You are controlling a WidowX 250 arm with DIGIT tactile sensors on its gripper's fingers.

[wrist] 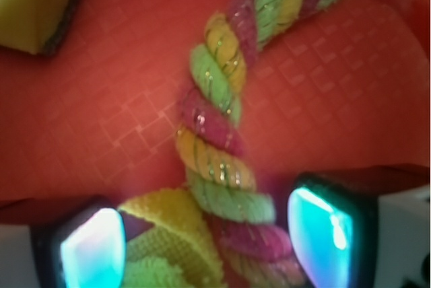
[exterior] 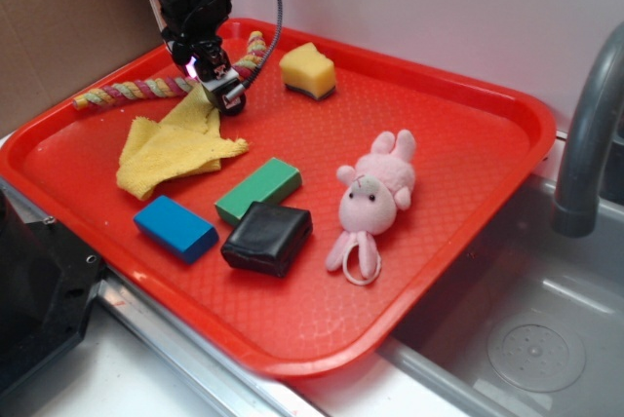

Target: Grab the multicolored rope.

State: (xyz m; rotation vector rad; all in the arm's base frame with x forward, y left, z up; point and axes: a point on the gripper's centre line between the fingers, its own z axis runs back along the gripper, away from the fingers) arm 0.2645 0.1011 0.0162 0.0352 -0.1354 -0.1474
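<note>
At the upper left of the frame, the claw (wrist: 205, 234) stood wide open astride the multicolored rope (wrist: 229, 133), whose long axis ran straight between its 2 fingers (wrist: 91, 247).

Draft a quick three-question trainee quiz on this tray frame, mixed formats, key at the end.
1. True or false: the multicolored rope lies between the fingers of the gripper in the wrist view.
2. Multiple choice: which thing also sits partly between the fingers, beside the rope? A) yellow cloth B) pink plush toy C) blue block
3. Fill in: in the exterior view, the black block sits just in front of the ____ block.

Key: 1. True; the jaws stand apart with the rope in the gap, not yet clamped. 2. A. 3. Green.
</note>
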